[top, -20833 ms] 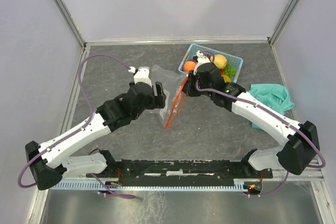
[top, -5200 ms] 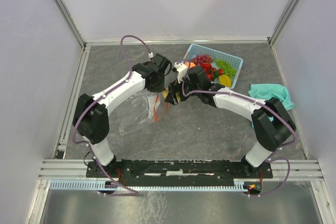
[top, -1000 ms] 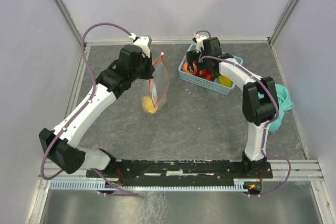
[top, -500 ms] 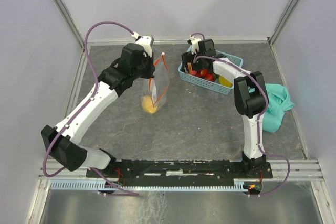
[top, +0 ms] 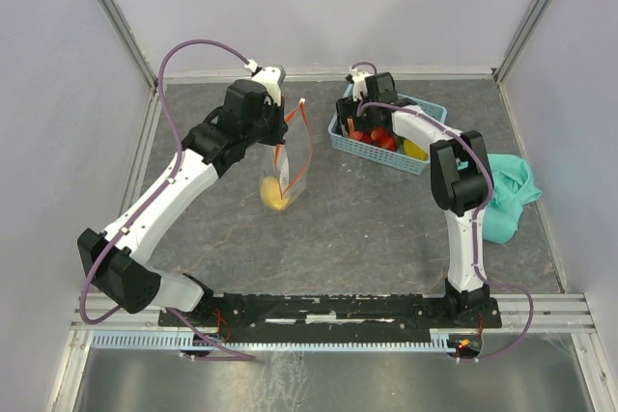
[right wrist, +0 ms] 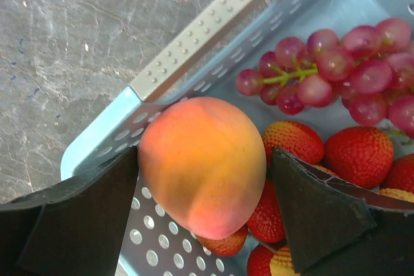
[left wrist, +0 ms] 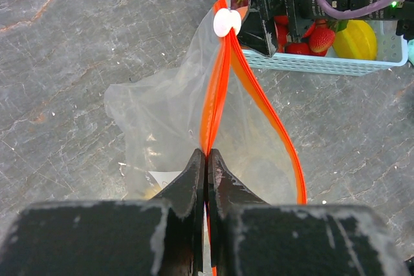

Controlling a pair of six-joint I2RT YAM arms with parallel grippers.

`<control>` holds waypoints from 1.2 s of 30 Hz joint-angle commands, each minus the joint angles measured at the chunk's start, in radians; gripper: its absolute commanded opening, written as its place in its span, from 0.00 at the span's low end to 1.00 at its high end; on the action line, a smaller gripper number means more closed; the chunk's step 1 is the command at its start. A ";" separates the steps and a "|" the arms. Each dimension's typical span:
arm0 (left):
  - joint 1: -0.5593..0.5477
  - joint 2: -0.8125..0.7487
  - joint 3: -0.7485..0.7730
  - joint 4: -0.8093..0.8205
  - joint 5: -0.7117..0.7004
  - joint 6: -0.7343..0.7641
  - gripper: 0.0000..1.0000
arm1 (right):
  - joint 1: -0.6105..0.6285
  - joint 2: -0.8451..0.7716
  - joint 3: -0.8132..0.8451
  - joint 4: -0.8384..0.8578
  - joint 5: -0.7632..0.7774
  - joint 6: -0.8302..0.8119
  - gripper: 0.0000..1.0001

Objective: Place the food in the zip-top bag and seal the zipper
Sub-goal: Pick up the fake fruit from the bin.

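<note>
The zip-top bag (top: 287,169) hangs upright off the table, its mouth partly open, with a yellow lemon (top: 275,195) at its bottom. My left gripper (left wrist: 207,154) is shut on the bag's red-orange zipper (left wrist: 221,75), whose white slider (left wrist: 226,22) sits at the far end. My right gripper (right wrist: 204,159) is down in the near-left corner of the light-blue basket (right wrist: 200,37), open around an orange-pink peach (right wrist: 207,179). The left finger is against the peach and the right finger (right wrist: 317,211) stands a little off it. Purple grapes (right wrist: 330,63) and red strawberries (right wrist: 359,153) lie beside it.
The basket (top: 417,163) stands at the back right, just right of the bag. A teal cloth (top: 507,195) lies crumpled to its right, behind the right arm's elbow. Metal frame rails border the grey table.
My right gripper has shifted left and down into the basket corner, and its jaws have opened around the peach. The left gripper and the bag have also moved.
</note>
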 commanded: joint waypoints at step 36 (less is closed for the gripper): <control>0.005 -0.012 0.010 0.028 0.029 0.023 0.03 | -0.006 -0.158 -0.018 -0.099 0.059 0.028 0.73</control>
